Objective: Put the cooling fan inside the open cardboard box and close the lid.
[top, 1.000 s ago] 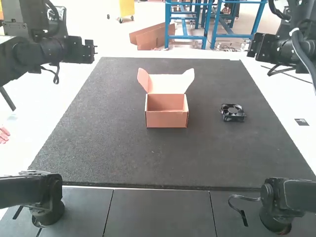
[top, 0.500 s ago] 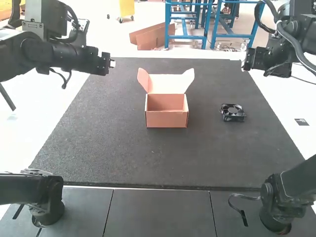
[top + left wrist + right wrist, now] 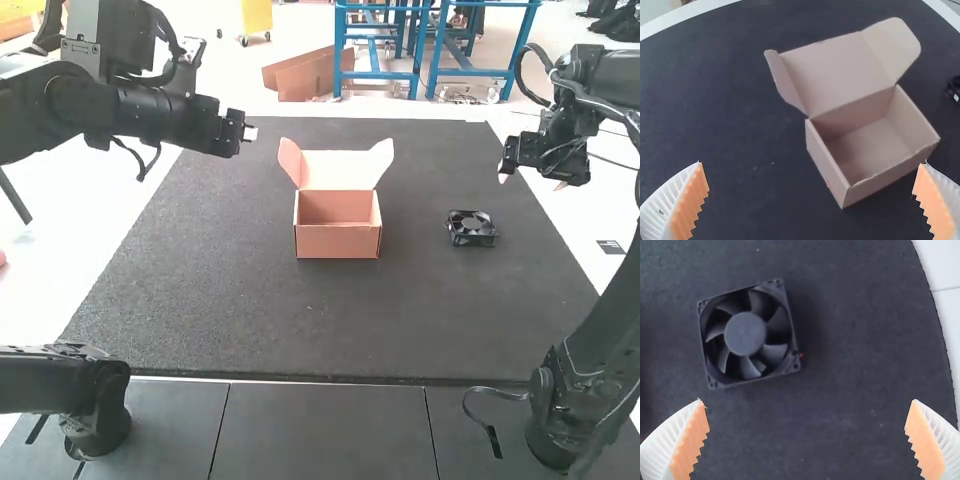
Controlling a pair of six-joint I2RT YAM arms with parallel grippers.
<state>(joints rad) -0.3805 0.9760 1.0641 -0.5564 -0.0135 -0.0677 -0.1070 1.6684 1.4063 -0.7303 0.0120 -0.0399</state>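
The open cardboard box [image 3: 338, 222] stands in the middle of the black mat, its lid flap upright at the back and nothing inside. The black cooling fan [image 3: 471, 228] lies flat on the mat to the box's right. My left gripper [image 3: 240, 130] hangs above the mat, left of and behind the box. In the left wrist view the box [image 3: 865, 145] sits ahead of the open left gripper [image 3: 812, 165]. My right gripper [image 3: 543, 176] hovers to the right of and behind the fan, open. The right wrist view has the fan [image 3: 746, 334] beyond the right gripper [image 3: 807, 402].
The black mat [image 3: 200, 270] covers most of the table, with white table surface [image 3: 70, 220] on both sides. Both arm bases [image 3: 70, 400] stand at the front edge. The mat around the box and the fan is bare.
Both arms have swung in over the mat. The left gripper moved right toward the box, and the right gripper came down and turned to face the fan. Box and fan stayed put.
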